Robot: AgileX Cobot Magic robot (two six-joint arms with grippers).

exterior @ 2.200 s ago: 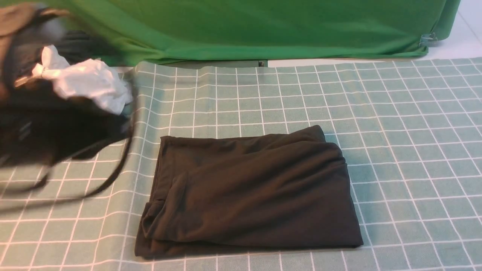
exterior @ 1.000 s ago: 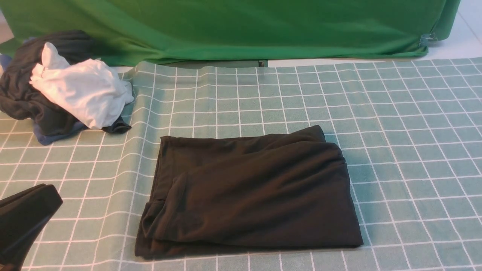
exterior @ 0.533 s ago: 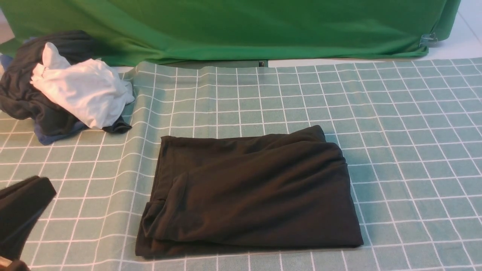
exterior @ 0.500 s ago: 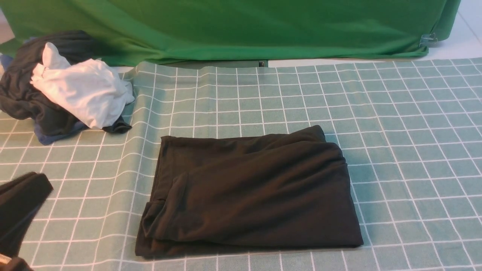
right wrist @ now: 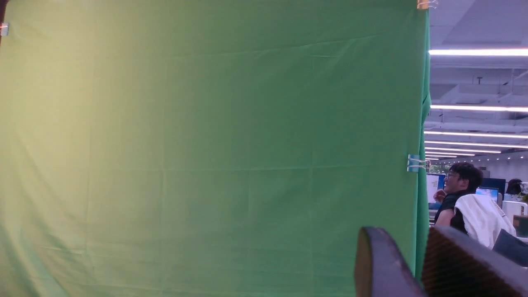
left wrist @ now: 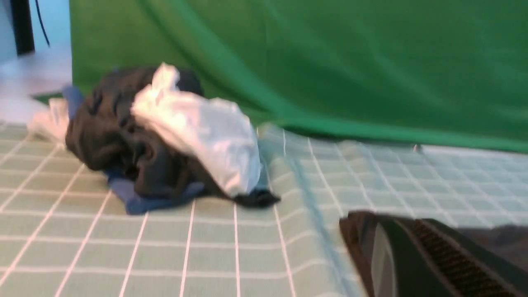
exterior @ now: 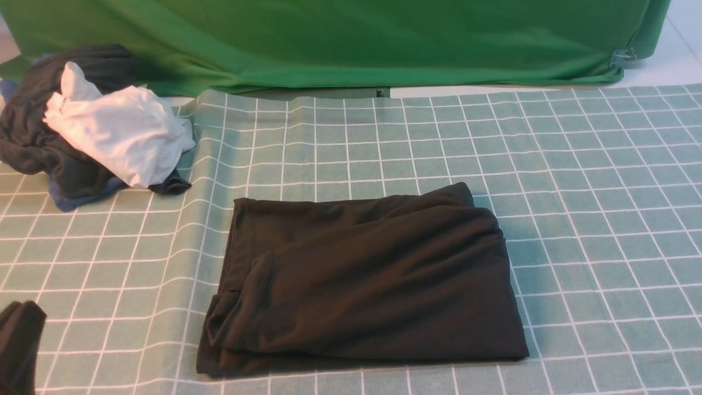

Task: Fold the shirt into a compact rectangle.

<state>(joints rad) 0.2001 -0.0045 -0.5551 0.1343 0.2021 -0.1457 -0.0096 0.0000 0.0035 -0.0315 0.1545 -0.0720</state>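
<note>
The black shirt (exterior: 362,280) lies folded into a rough rectangle on the checked tablecloth (exterior: 603,192), a little left of the middle, with creases and a loose fold at its left edge. My left gripper (exterior: 19,334) shows only as a dark tip at the near left corner, well clear of the shirt. In the left wrist view the left gripper (left wrist: 365,235) has its fingers pressed together, shut and empty. My right gripper (right wrist: 406,241) is out of the front view. In its wrist view it points at the green backdrop (right wrist: 206,144), a narrow gap between its fingers, nothing held.
A bundle of dark grey and blue clothes (exterior: 49,153) with a white garment (exterior: 120,131) on top sits at the far left. The same bundle (left wrist: 123,140) shows in the left wrist view. A green backdrop (exterior: 351,38) hangs along the table's far edge.
My left gripper has drawn back from the clothes bundle toward the near left corner and has nearly left the front view. The shirt has not moved.
</note>
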